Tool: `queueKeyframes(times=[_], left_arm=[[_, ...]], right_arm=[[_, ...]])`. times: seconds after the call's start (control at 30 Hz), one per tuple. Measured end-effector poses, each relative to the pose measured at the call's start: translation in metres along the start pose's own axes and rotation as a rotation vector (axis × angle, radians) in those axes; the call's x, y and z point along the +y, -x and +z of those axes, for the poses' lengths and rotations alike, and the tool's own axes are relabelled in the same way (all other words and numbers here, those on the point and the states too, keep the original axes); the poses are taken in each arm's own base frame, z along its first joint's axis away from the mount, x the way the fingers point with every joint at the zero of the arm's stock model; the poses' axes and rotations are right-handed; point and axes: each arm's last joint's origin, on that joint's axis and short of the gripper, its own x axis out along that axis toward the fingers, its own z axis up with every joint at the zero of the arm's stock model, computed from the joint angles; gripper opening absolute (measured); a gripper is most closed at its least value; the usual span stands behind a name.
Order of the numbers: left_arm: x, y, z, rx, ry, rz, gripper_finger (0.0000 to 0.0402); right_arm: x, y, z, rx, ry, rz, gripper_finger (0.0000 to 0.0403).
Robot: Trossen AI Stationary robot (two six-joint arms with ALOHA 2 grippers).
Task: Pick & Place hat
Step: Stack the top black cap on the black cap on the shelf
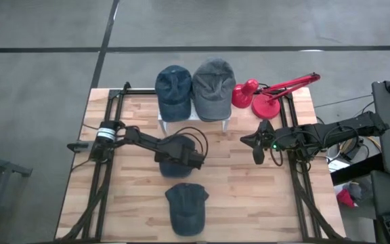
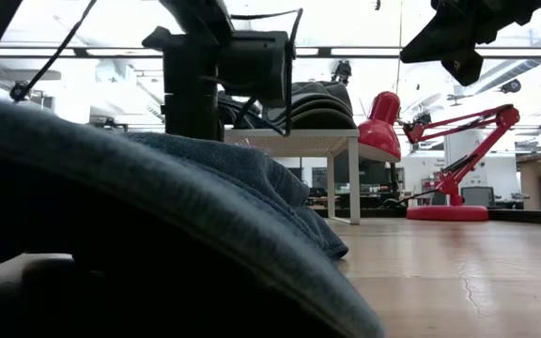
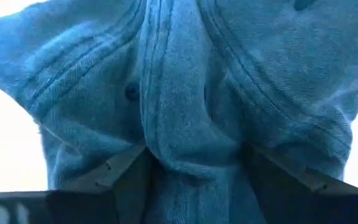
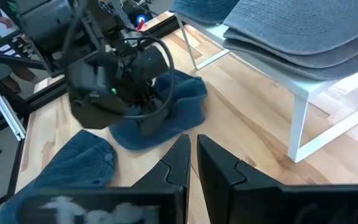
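Close the left gripper [image 3: 191, 165] on the blue denim cap's [image 3: 185, 81] crown fold at frame centre, then lift vertically while the narrow-fingered right gripper [image 4: 193, 163] waits.

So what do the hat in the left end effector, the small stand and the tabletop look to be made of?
The hat between the left end effector's fingers looks like washed blue denim or cotton twill: diagonal weave, stitched seams, soft folds. The stand looks like white painted metal, with thin square legs and a smooth matte finish, though plastic is possible. The tabletop looks like light butcher-block wood, with visible joined strips and grain.
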Motion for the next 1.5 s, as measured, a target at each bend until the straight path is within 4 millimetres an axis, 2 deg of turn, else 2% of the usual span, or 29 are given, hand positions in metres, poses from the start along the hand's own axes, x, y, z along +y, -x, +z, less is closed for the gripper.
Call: queueKeyframes(times=[0.13,0.33,0.53,0.73,1.03,1.13,1.27,1.5], left_arm=[[0.0,-0.001,-0.009,0.001,0.012,-0.032,0.0217],[0.0,0.003,-0.018,-0.009,-0.007,-0.048,0.0125],[0.0,0.017,-0.028,-0.032,-0.033,-0.085,0.0036],[0.017,0.054,-0.027,-0.104,-0.084,-0.092,0.0035],[0.061,0.122,-0.02,-0.113,-0.062,-0.13,0.0035],[0.072,0.146,-0.019,-0.147,-0.078,-0.207,0.0035],[0.086,0.183,-0.015,-0.274,-0.068,-0.378,0.0035],[0.091,0.233,-0.002,-0.553,-0.027,-0.594,0.0035]], right_arm=[[0.0,0.0,0.0,0.001,0.001,-0.001,0.0027],[0.0,0.0,0.0,0.003,0.002,-0.002,0.0027],[-0.001,0.0,-0.001,0.013,0.007,-0.009,0.0027],[-0.003,0.0,-0.003,0.033,0.019,-0.024,0.0027],[-0.003,0.0,-0.004,0.035,0.055,-0.026,0.0027],[-0.003,0.001,-0.004,0.035,0.071,-0.025,0.0027],[-0.003,0.001,-0.004,0.035,0.072,-0.026,0.0027],[-0.003,0.001,-0.003,0.034,0.072,-0.026,0.0027]])
